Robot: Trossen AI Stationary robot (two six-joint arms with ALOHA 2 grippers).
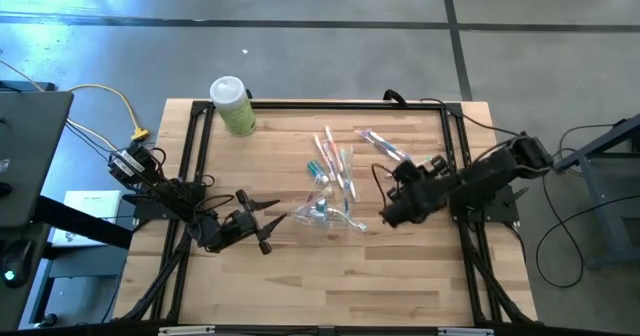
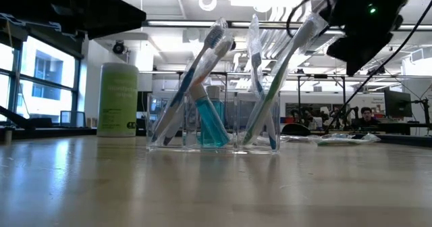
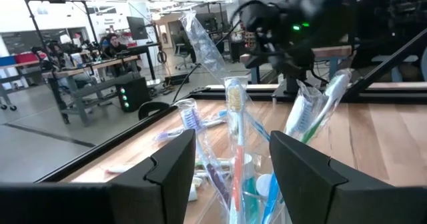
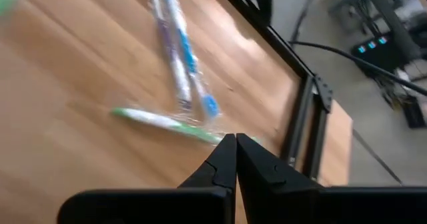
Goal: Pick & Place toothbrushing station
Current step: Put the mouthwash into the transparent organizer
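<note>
The left claw [image 1: 268, 224] hovers above the bench [image 1: 300, 286], fingers spread and holding nothing, its opening aimed rightward at the clear holder [image 1: 325, 214] just beside it; from the left wrist view the fingers [image 3: 170, 167] frame the holder's contents, so it looks lined up either to steady the holder or to take a brush from it. The right claw [image 1: 392, 214] is pinched fully closed on nothing, hovering just right of the holder above the bench, near the loose wrapped brushes [image 4: 175, 64] and the green brush [image 4: 163, 122] lying flat near the right rail [image 1: 462, 166]; those seem to be what is left to load. In the holder several wrapped brushes [image 2: 196, 78] stand tilted, leaning on its walls, with a blue tube [image 2: 212, 122] upright between them, their heads leaning mostly toward the right. A green canister [image 1: 232, 106] stands at the far left corner, well apart from the work. The near half of the bench is bare, giving both arms room, while the black frame hems in the left, right and far edges, and the two claws are close across the holder.
</note>
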